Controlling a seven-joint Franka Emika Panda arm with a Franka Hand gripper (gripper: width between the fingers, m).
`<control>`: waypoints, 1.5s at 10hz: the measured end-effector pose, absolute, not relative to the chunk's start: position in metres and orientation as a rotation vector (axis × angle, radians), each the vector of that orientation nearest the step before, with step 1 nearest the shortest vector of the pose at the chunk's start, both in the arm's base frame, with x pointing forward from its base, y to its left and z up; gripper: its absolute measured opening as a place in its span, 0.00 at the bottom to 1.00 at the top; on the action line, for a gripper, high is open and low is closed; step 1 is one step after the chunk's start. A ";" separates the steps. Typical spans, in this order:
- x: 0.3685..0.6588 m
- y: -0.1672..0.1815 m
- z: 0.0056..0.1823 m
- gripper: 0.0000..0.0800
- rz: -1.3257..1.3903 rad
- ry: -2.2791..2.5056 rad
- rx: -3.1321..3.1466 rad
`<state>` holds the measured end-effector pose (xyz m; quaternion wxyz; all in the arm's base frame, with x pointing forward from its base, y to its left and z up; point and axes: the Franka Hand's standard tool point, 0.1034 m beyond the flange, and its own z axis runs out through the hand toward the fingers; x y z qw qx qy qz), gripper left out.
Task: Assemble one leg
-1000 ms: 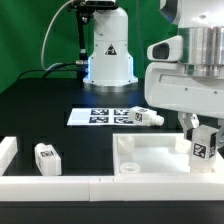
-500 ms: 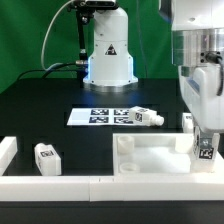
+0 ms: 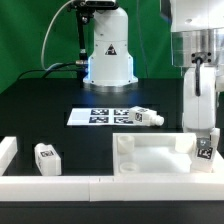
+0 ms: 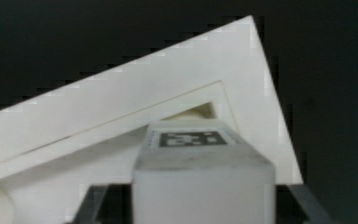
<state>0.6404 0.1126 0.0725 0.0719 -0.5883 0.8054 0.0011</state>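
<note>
At the right edge of the exterior view the tool (image 3: 205,140) hangs straight down and grips a leg (image 3: 204,150), a stubby white block with a black-and-white tag facing the camera. The leg stands upright, its long axis vertical, low in the frame's right side over the right-hand corner of the large white tray (image 3: 150,160); whether its bottom end touches the tray cannot be told from here. In the wrist view the same leg (image 4: 197,165) fills the lower middle of the frame, blank end face toward the camera, with the dark fingers (image 4: 98,203) of the tool closed against its sides, and behind it a pointed corner of the tray (image 4: 176,85) rises toward the upper right of the frame. A second leg (image 3: 147,117) lies on its side on the right part of the flat marker board near the frame's centre, its long axis running roughly left to right, just beyond the tray's far wall. Beside it, toward the left, lies the rest of the board (image 3: 100,116). A third leg (image 3: 46,158) lies on its side in the lower left of the frame, well apart from the tray. A white rail (image 3: 50,187) runs along the bottom edge, turning up at the left corner. At the top centre stands the robot's white base (image 3: 108,50) before a green backdrop.
</note>
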 end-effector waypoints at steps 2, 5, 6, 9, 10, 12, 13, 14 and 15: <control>0.642 0.117 0.074 0.69 -0.032 2.139 -2.109; 0.639 0.120 0.073 0.80 -0.041 1.757 -2.451; 0.639 0.119 0.073 0.81 -0.046 1.689 -2.499; 0.641 0.115 0.075 0.81 -0.085 1.268 -2.776; 0.640 0.115 0.074 0.81 -0.083 1.282 -2.770; 0.640 0.115 0.074 0.67 -0.082 1.311 -2.756; 0.640 0.115 0.074 0.67 -0.077 1.381 -2.718; 0.640 0.116 0.074 0.44 -0.071 1.483 -2.662; 0.639 0.115 0.073 0.36 -0.060 1.543 -2.630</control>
